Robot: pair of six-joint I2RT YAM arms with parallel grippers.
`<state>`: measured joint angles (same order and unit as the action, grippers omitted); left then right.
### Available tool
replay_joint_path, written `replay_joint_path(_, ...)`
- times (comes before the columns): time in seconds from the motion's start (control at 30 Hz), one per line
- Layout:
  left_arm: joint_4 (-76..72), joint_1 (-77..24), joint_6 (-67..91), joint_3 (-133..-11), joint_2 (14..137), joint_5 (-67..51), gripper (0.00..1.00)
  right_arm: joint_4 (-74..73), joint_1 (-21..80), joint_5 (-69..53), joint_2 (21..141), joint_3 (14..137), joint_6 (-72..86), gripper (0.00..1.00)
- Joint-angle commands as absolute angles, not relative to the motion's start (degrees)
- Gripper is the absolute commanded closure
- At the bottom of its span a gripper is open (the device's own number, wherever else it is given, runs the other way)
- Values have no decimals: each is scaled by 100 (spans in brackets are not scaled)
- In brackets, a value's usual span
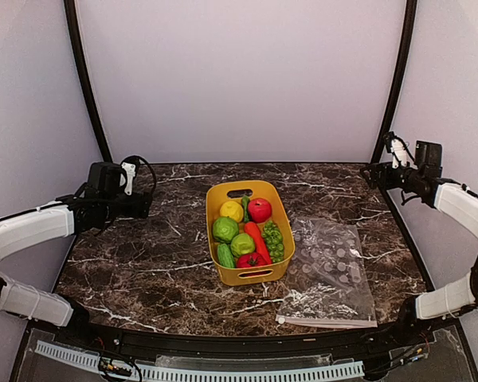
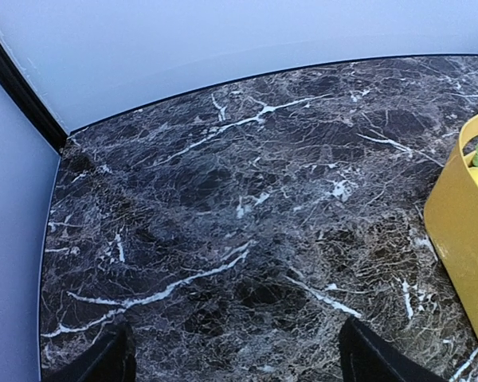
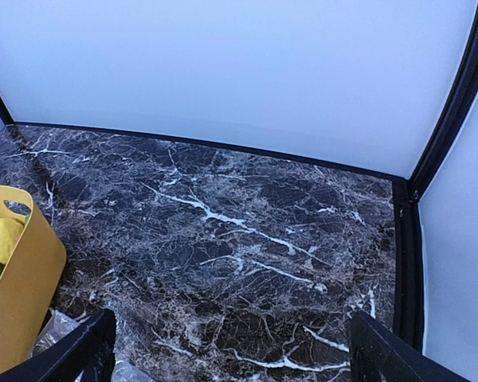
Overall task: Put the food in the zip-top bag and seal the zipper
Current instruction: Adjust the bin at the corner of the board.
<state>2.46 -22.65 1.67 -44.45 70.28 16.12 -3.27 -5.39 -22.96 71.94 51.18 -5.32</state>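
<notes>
Your left claw [image 2: 237,350] and right claw [image 3: 233,338] stand released, empty; the food [image 1: 247,231] sits in the basket [image 1: 231,278] between them, well apart.

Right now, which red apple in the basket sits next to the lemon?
The far-end apple, right of the lemon; the other apple lies at the near end of the basket.
</notes>
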Motion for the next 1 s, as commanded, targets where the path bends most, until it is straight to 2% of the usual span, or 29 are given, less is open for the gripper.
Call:
replay_joint_path(0.0,-117,-2364,-202,-4202,6598,1143,18,-76,-589,-2802,7179,5023,-1012,2)
replay_joint_path(0.13,57,-2544,-41,-4458,6658,647,34,-101,-590,-3503,7228,4951,-1299,3)
replay_joint_path(0.17,242,-2609,-37,-4658,6698,620,36,-161,-586,-3710,7234,4950,-1331,4)
replay_joint_path(0.33,1175,-3249,577,-5592,7272,1017,29,-239,-448,-4088,7277,4909,-1569,7)
replay_joint_path(0.5,2077,-3693,1487,-6492,7882,1197,34,-265,-298,-4206,7311,4892,-1694,7)
replay_joint_path(0.73,2319,-4263,2595,-6908,8616,921,43,-314,-239,-4172,7396,4894,-1799,7)
replay_joint_path(0.97,2697,-4516,3446,-7407,9526,1077,47,-356,-201,-4186,7479,4895,-1893,8)
